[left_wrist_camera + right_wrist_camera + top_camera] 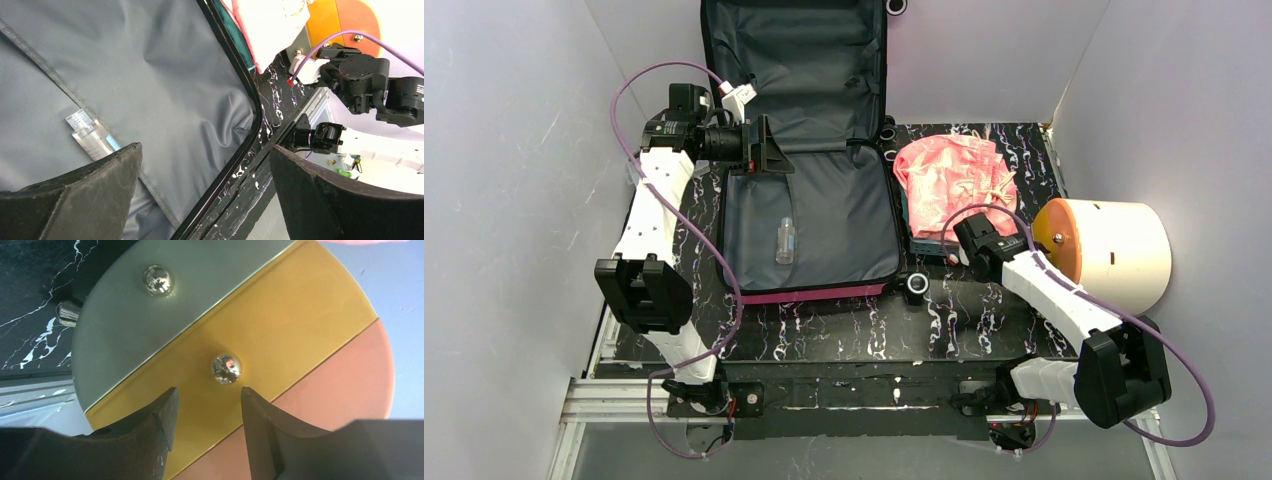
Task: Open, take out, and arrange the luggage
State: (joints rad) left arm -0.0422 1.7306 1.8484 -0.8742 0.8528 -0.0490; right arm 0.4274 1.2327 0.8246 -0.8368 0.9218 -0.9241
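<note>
Luggage [824,215]: open, base flat on the black marbled table [984,320], lid upright against the rear wall. Grey lining is exposed, and one small clear bottle [785,241] lies in the base. My left gripper [766,148] sits over the base's rear left corner, jaws apart, nothing between them. Just right of the luggage, a pink cloth bundle [954,175] rests on a dark flat item I cannot identify. A cream cylinder [1124,255] lies on its side at far right, its orange end just beside my right gripper [1021,243]; its fingers are about half open.
</note>
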